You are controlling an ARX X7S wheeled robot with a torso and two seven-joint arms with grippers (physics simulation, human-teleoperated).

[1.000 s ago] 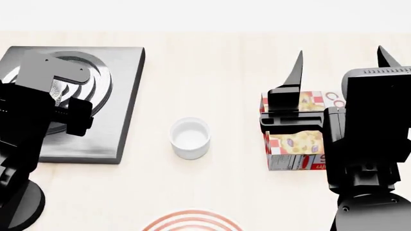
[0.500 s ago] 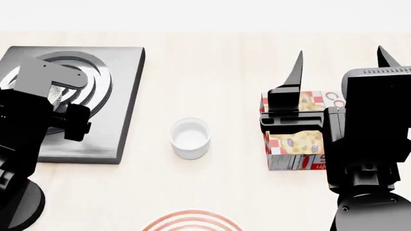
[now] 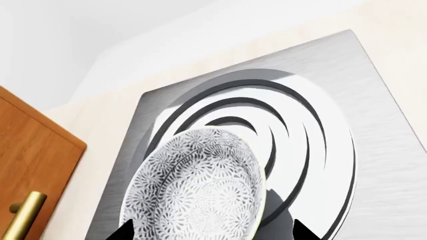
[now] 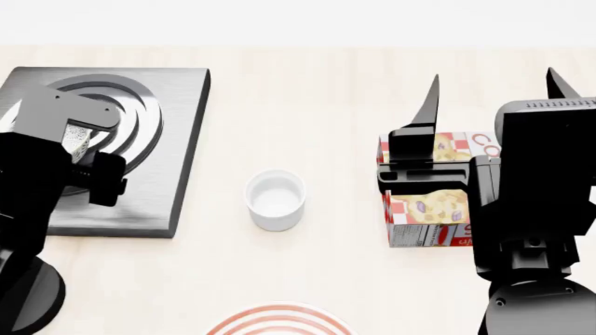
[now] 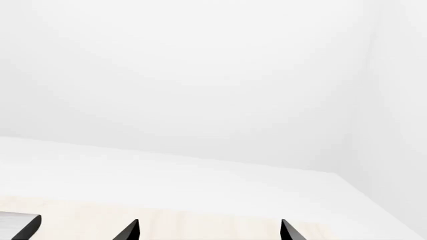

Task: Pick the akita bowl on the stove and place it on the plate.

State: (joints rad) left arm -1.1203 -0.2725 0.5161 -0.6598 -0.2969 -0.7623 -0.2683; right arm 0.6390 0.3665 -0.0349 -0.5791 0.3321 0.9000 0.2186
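Left gripper (image 3: pixel 210 231) sits low over the stove (image 3: pixel 373 125), its two fingertips showing at the frame edge on either side of the bowl (image 3: pixel 197 187). The jaws are apart and straddle the bowl, but whether they press on it cannot be told from these views. The bowl appears tilted, its patterned inside turned toward the wrist camera, resting against the burner rings. In the head view the left arm hides almost all of the bowl (image 4: pixel 77 143); only a speckled sliver shows on the stove (image 4: pixel 177 139).

Right gripper (image 4: pixel 492 82) stands wide open above the carton (image 4: pixel 428 192), holding nothing.

Risks noted:
- A tilted bowl on raised rings could roll or skid when the jaws close unevenly, leaving a grip on the rim alone.
- A rim-only hold could slip during the lift.
- The white cup (image 4: pixel 276 199) lies between the stove and the plate (image 4: pixel 279 321); a low carry could knock it.
- The plate is mostly out of view, so a placement judged from here could land off-centre.
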